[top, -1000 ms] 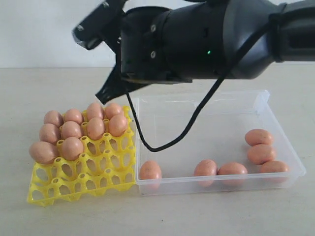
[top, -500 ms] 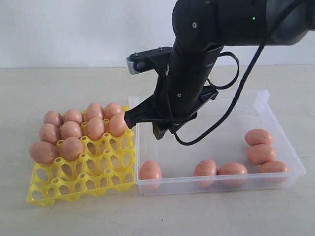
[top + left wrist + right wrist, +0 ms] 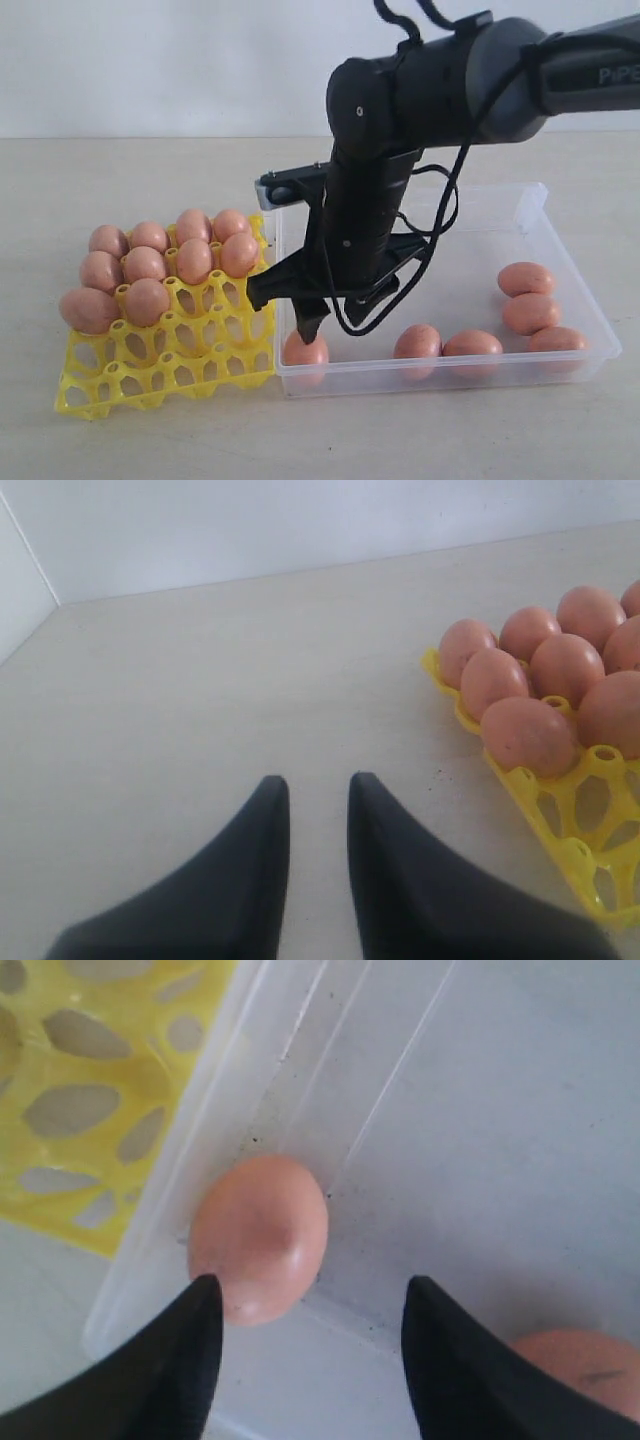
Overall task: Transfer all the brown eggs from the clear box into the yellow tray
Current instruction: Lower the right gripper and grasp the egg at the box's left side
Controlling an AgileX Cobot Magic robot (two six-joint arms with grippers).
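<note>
Beige tabletop, white wall up top, right gripper gaping empty over a brown egg, left gripper barely parted, empty.

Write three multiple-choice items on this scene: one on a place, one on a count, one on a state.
1. Where does the egg under the right hand lie?
A. in the clear box, at the corner beside the yellow tray
B. in a tray cup
C. in the box's far right corner

2. How many brown eggs lie in the clear box?
A. four
B. six
C. nine

3. The right hand is:
A. shut on an egg
B. shut, empty
C. open, empty

Key:
1 A: the wrist view shows it against the box wall next to the tray.
2 B: six show in the exterior view.
3 C: its fingers stand wide apart, gripping nothing.
</note>
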